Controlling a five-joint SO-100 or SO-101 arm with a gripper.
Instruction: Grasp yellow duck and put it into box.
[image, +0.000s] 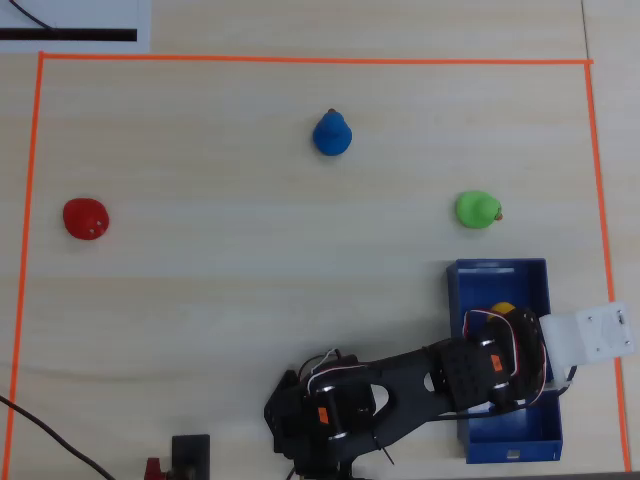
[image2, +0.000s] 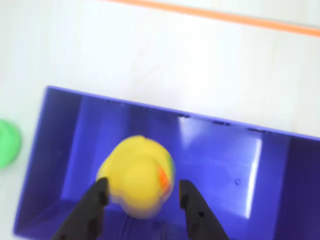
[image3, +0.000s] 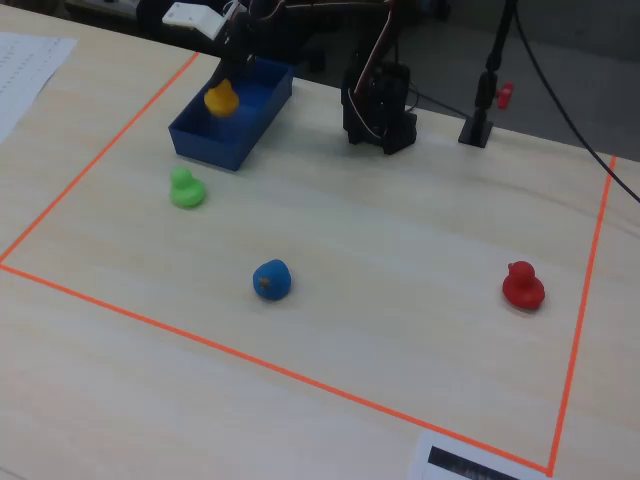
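- In the overhead view, a red duck (image: 85, 218) sits far left of the gripper (image: 507, 322), well apart from it.
- A blue duck (image: 332, 133) lies up and left of the gripper, well apart.
- A green duck (image: 477, 209) rests just beyond the box (image: 500, 440), above the gripper.
- In the wrist view, the gripper (image2: 142, 192) has its fingers spread, flanking the yellow duck (image2: 138, 176); whether they grip it cannot be told.
- The yellow duck is within the box (image2: 220, 155), over its floor.
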